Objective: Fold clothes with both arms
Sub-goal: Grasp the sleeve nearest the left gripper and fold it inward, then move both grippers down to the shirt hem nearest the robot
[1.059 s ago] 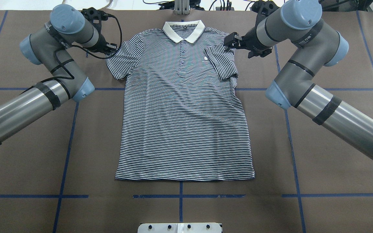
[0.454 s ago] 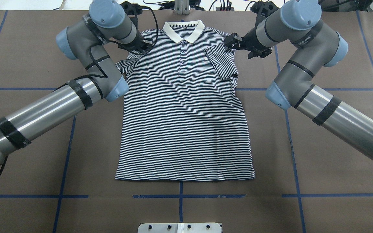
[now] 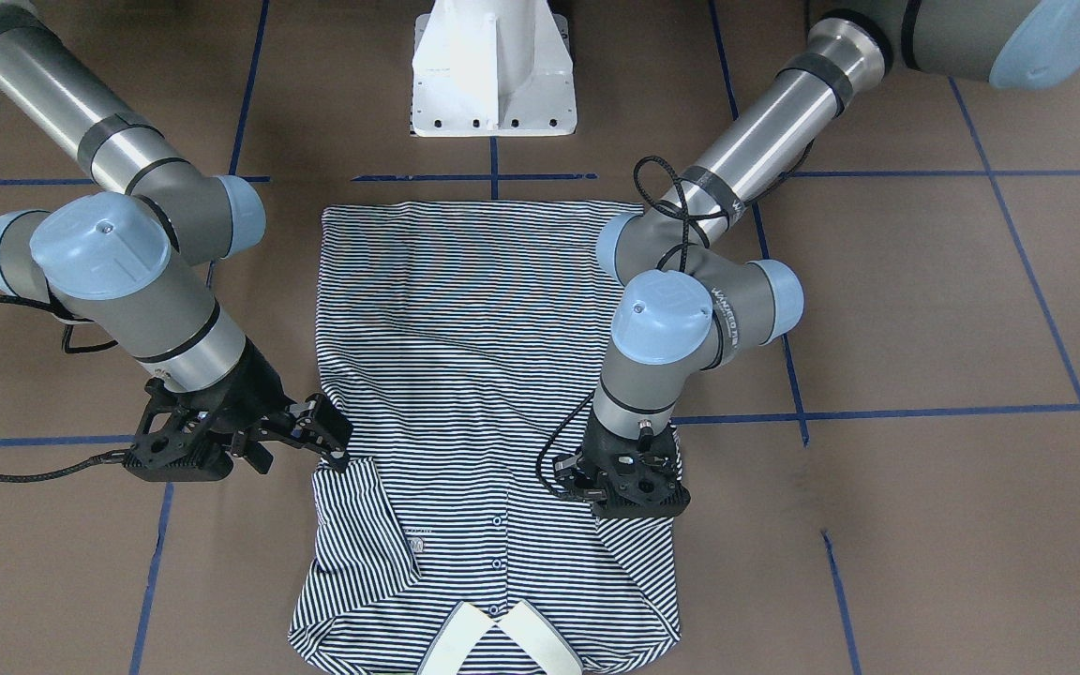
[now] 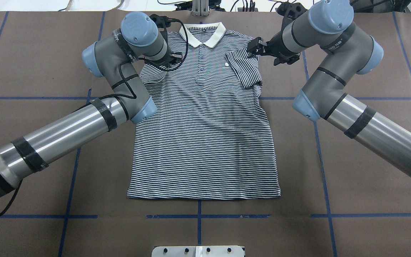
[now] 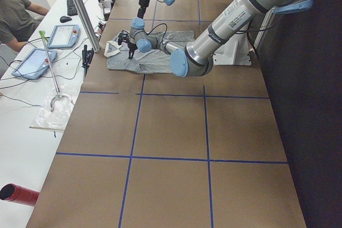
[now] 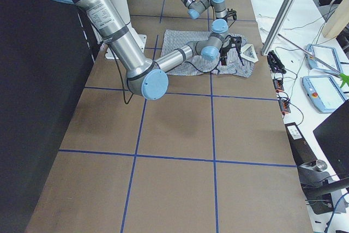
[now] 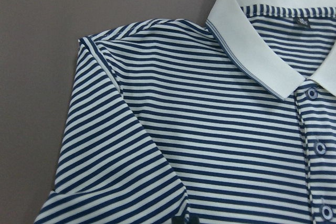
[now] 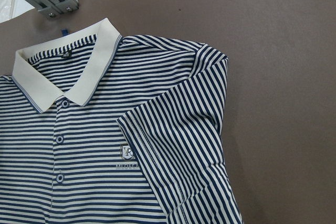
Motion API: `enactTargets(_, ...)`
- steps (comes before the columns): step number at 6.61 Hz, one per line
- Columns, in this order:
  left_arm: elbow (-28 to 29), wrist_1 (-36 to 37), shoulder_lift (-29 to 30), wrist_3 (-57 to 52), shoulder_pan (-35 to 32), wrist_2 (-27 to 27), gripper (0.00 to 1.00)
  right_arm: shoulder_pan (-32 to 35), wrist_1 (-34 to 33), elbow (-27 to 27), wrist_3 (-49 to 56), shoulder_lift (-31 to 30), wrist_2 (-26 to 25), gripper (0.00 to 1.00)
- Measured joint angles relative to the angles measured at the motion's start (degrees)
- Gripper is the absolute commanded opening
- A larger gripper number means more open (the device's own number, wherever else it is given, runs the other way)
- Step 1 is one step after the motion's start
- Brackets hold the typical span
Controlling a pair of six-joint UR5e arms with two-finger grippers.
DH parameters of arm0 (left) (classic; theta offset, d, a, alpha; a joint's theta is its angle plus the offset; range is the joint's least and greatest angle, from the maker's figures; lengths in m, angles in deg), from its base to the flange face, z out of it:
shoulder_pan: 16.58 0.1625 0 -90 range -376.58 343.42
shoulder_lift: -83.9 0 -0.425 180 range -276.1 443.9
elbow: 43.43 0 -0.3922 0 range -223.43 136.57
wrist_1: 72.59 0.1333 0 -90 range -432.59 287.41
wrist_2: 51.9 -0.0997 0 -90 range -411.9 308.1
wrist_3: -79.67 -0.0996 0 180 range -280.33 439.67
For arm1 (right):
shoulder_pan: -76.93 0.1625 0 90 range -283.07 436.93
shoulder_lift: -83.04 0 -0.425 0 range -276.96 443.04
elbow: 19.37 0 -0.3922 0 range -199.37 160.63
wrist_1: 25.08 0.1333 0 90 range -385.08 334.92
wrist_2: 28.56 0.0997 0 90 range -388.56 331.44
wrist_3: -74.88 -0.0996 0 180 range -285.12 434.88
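Up by the collar (image 4: 202, 34) of the polo shirt (image 4: 205, 135) lying flat on the worktop (image 4: 334, 160), the left gripper (image 3: 624, 492) has drawn the left sleeve (image 7: 121, 171) inward onto the chest, though whether its fingers are clamped I cannot tell; the right gripper (image 3: 334, 436) stays spread beside the folded right sleeve (image 4: 244, 69); both sleeves look done.
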Motion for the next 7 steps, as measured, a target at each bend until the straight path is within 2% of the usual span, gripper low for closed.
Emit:
enactTargets(1,0.7,-0.2,0.3,0.2,0.2,-1.1,0.24,0.0,0.0,0.0,0.1,0.0,0.0,1.00)
enactTargets(2,0.9,-0.4,0.5,0.2,0.2,-1.7,0.57,-0.1,0.0,0.0,0.3,-0.1,0.0,1.00)
enactTargets(4,-2.8,-0.2,-0.4,0.3,0.1,-1.7,0.60,-1.0,0.0,0.5,-1.0,-0.1,-0.3,1.00)
enactTargets(5,-8.2,0.3,-2.8,0.9,0.1,-1.4,0.61,-2.7,-0.2,2.4,-5.1,-0.6,-2.2,1.00)
enactTargets(7,-21.4,0.5,-10.6,3.0,0.7,1.1,0.62,-10.5,-4.7,14.0,-16.2,-6.4,-10.6,1.00)
